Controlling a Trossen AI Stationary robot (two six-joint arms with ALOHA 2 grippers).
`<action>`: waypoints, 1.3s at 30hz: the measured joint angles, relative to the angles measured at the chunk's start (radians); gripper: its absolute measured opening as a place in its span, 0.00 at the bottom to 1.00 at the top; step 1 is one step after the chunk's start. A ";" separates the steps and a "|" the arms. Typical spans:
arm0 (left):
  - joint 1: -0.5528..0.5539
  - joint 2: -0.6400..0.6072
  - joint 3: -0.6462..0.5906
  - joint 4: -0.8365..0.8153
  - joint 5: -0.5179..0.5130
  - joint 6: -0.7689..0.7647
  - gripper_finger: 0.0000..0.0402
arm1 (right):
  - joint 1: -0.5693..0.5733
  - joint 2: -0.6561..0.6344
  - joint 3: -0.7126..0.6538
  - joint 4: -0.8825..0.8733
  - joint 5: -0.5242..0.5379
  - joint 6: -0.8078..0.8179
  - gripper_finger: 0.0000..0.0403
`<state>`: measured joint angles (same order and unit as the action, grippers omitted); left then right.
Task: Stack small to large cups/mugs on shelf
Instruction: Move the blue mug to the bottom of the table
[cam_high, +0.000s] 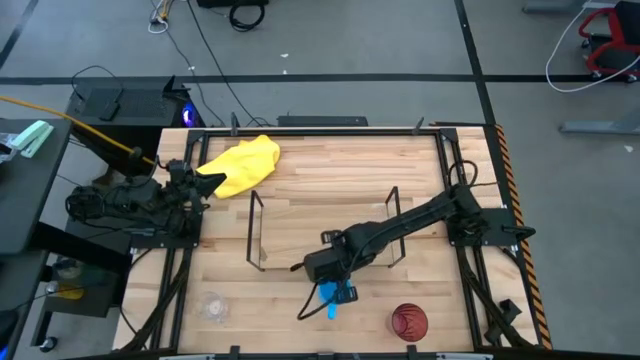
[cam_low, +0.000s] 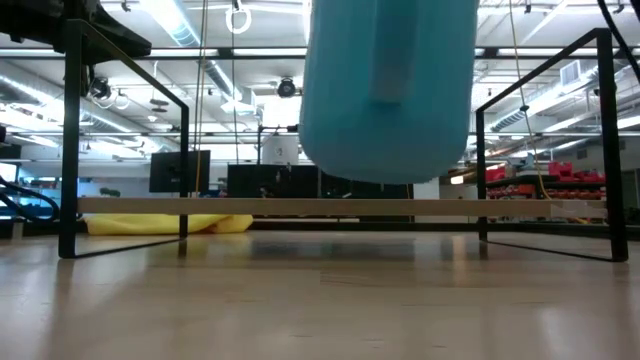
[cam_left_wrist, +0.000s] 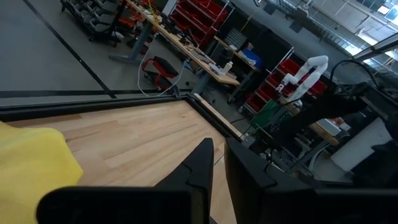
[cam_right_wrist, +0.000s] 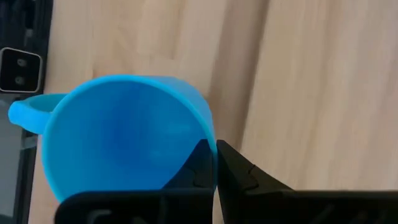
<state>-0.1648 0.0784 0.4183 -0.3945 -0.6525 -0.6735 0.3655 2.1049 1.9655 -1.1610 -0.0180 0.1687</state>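
Now the right gripper holds the blue mug off the table near the front edge, fingers pinched on its rim, just before the shelf. The left gripper, fingers nearly together and empty, waits by the left edge.

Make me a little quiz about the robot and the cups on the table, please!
1. True or false: the blue mug is standing on the table.
2. Which end effector grips the blue mug's rim? A) left B) right C) neither
3. Fill in: the yellow cloth lies near the ___ end effector.

Key
1. False. In the low view it hangs in the air, clear of the wood.
2. B. The right end effector pinches the rim, in front of the wire shelf; the red cup and clear cup stand untouched.
3. Left. The left end effector waits shut at the table's left edge.
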 joint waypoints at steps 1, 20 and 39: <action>0.000 0.000 0.000 0.000 -0.001 -0.003 0.11 | 0.005 0.012 0.009 -0.001 -0.006 -0.012 0.01; 0.000 0.000 0.000 -0.002 -0.001 -0.030 0.09 | 0.021 0.105 0.016 0.069 -0.049 -0.034 0.01; 0.000 0.000 0.000 -0.030 0.000 -0.030 0.09 | -0.011 0.135 0.016 0.066 -0.061 -0.031 0.10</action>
<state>-0.1646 0.0788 0.4187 -0.4241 -0.6529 -0.7040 0.3542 2.2398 1.9812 -1.0950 -0.0790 0.1373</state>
